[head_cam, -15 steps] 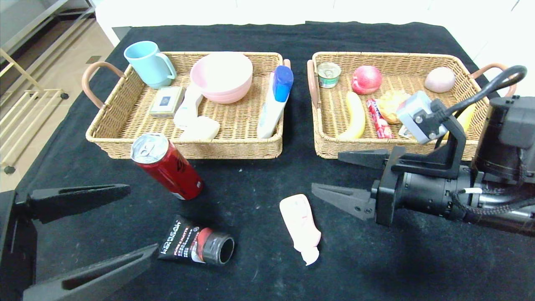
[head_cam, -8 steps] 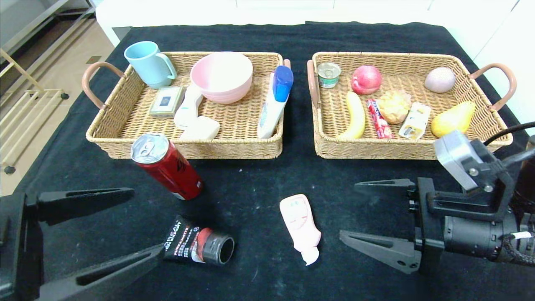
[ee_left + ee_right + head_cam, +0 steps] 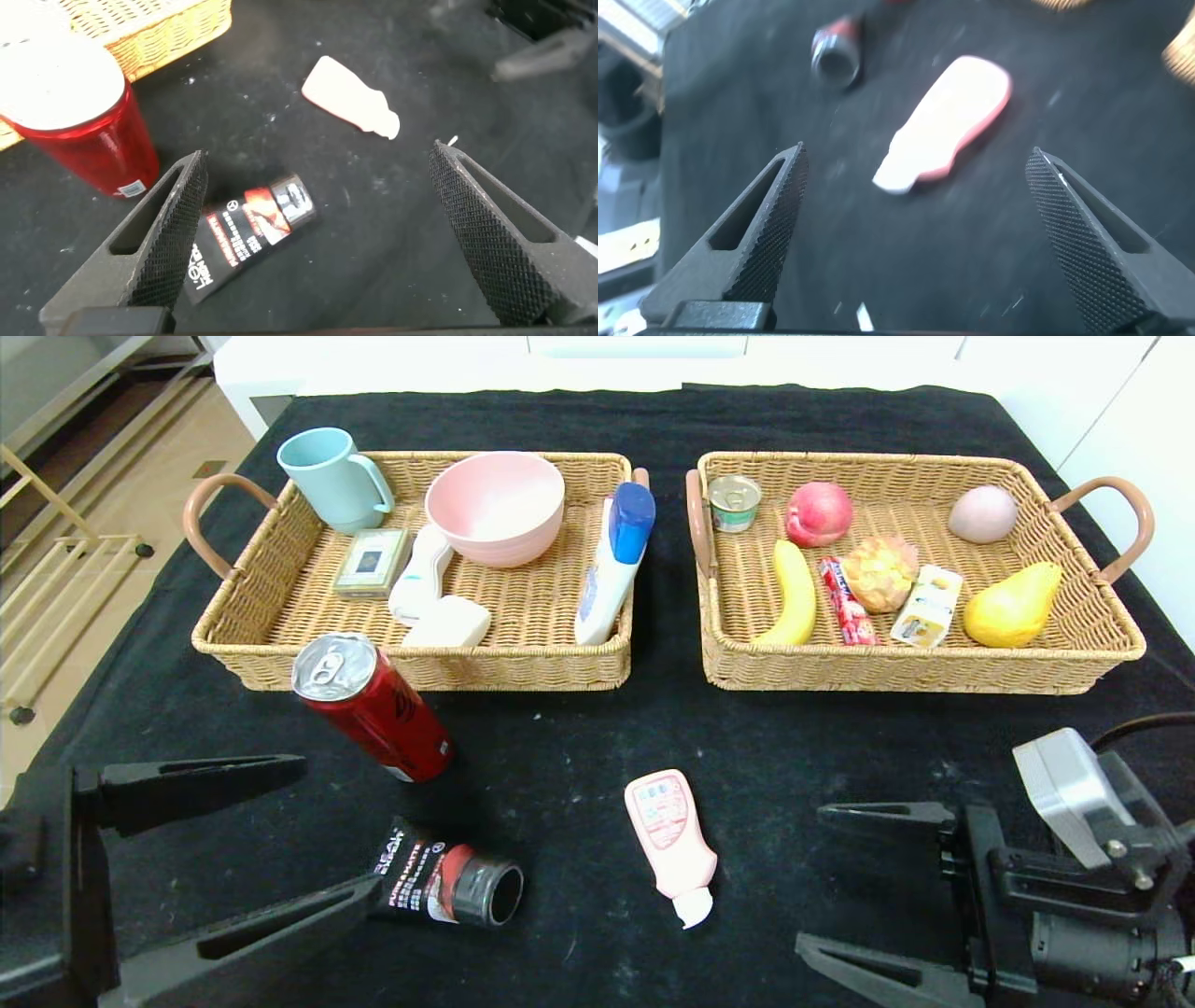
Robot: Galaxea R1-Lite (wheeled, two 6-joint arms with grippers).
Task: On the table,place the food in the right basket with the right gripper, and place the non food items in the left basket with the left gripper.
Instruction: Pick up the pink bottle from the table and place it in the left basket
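The counter (image 3: pixel 579 728) is covered in black cloth flecked with white lint. Two tan wicker baskets sit side by side toward its far edge, the left basket (image 3: pixel 280 635) and the right basket (image 3: pixel 1102 625), a narrow gap between them. In front of the left basket stands a red drink can (image 3: pixel 373 707). Nearer lie a black tube (image 3: pixel 446 885) with a red band and a pink squeeze bottle (image 3: pixel 672 840), apart from each other.
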